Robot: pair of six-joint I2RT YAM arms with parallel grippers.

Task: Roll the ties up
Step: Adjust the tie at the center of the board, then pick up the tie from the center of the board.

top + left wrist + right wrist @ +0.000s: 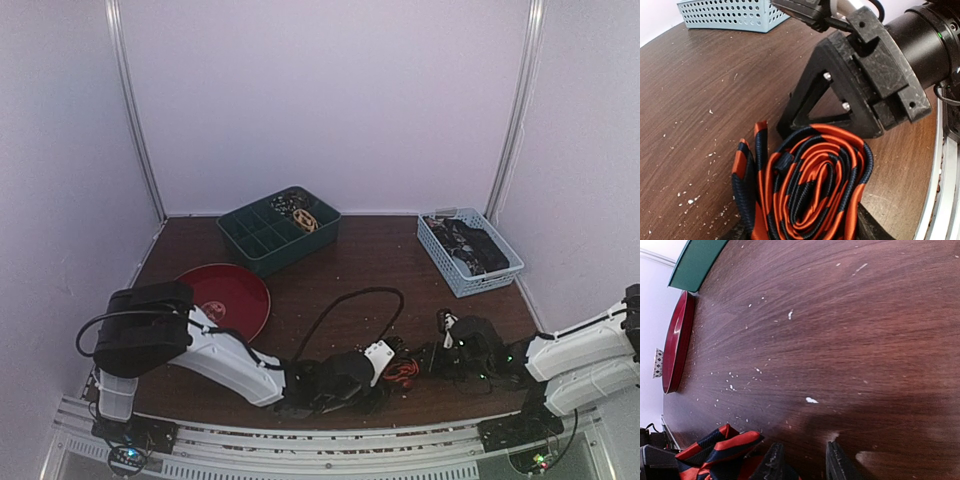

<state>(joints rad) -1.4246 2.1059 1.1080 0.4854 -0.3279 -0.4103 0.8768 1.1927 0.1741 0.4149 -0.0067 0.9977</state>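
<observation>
Our soft, floppy striped tie (812, 170) may unroll; we should squeeze the coil's sides. Left claw (805, 231): cannot tell. Right claw (804, 462): spread, empty.

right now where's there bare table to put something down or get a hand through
Bare table between the green divided bin and the blue basket, down to the black cable loop. Another strip between the red plate and that loop. Crowded at the near edge: left gripper, right gripper, striped tie.
</observation>
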